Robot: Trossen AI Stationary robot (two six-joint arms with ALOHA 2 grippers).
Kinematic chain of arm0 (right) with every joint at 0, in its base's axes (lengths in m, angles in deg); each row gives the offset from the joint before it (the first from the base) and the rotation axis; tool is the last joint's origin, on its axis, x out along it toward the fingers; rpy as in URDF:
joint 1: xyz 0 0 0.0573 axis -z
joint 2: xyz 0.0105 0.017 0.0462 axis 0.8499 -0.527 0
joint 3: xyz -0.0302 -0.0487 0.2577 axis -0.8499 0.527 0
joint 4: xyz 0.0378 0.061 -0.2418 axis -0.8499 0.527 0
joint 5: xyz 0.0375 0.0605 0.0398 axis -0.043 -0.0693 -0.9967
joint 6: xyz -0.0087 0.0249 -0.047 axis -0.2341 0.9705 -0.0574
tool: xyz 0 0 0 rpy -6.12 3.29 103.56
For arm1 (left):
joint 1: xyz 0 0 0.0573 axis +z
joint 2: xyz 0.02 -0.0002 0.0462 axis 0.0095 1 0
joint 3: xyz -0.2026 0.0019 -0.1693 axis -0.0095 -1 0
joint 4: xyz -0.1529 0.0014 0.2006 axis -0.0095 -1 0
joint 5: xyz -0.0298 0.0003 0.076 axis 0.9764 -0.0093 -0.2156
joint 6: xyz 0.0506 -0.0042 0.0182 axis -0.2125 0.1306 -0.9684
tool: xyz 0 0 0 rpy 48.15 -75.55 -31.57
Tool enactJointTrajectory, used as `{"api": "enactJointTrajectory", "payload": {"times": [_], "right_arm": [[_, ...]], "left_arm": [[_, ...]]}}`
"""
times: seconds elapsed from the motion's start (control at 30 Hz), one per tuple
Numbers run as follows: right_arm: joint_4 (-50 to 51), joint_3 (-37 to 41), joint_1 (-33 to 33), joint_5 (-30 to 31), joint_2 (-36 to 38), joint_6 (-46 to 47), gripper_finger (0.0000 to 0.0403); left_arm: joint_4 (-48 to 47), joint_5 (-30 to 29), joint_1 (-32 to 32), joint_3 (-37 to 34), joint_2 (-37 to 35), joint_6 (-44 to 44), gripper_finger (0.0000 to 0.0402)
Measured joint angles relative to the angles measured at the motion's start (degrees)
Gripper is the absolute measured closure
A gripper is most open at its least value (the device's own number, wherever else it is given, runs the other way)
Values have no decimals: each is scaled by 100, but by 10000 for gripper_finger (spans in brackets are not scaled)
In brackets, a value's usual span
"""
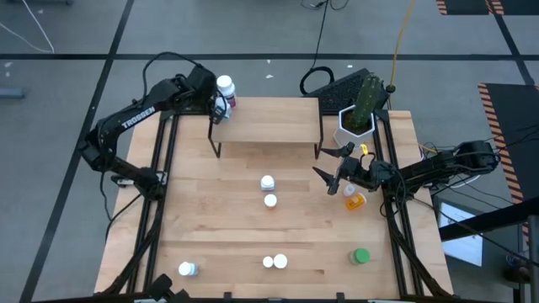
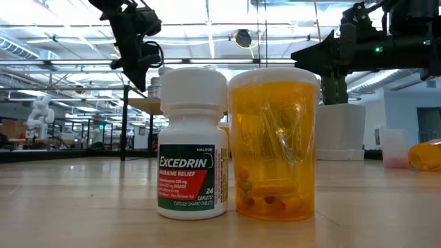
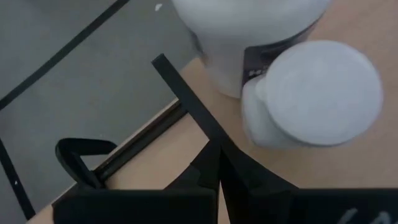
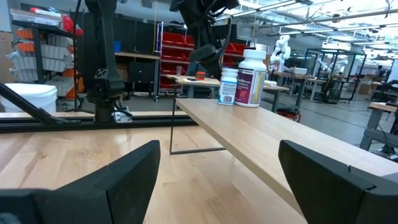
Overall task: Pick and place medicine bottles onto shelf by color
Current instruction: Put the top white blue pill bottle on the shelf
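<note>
Two white medicine bottles upright at the far left corner of the shelf, large one touching a smaller one beside it; seen together in the right wrist view; shelf otherwise bare, standing at the far middle of the surface. Scattered on the surface below: two white bottles near the middle, a white-capped pair at the near edge, showing in the low view as an Excedrin bottle touching an orange vial, a lone white bottle at the near left, a green bottle at the near right.

Orange bottle lying on its side near the right edge, long axis slanting across the surface; just beside and slightly nearward of the right end effector, fingers spread wide and empty, pointing toward the shelf. Left end effector at the shelf's far left corner by the placed white bottles, fingers pressed together on nothing.

By the look of it, right arm far nearer the orange bottle; likely call: swing back toward it and turn the wrist so the fingers straddle the short way across the body. Potted cactus close behind.
</note>
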State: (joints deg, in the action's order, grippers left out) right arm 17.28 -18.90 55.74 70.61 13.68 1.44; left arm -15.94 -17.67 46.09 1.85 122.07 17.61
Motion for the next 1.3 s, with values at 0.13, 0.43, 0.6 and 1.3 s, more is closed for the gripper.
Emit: {"api": "enactJointTrajectory", "payload": {"times": [0.13,0.43,0.6,1.3], "right_arm": [[0,0,0,2,-2,22,78],[0,0,0,4,-1,22,78],[0,0,0,7,0,0,78],[-4,0,0,7,1,16,78]], "left_arm": [[101,1,-36,-12,0,1,394],[269,96,-64,-12,0,-47,394],[271,279,-185,-12,0,-20,394],[748,410,-1217,-10,-1044,234,394]]}}
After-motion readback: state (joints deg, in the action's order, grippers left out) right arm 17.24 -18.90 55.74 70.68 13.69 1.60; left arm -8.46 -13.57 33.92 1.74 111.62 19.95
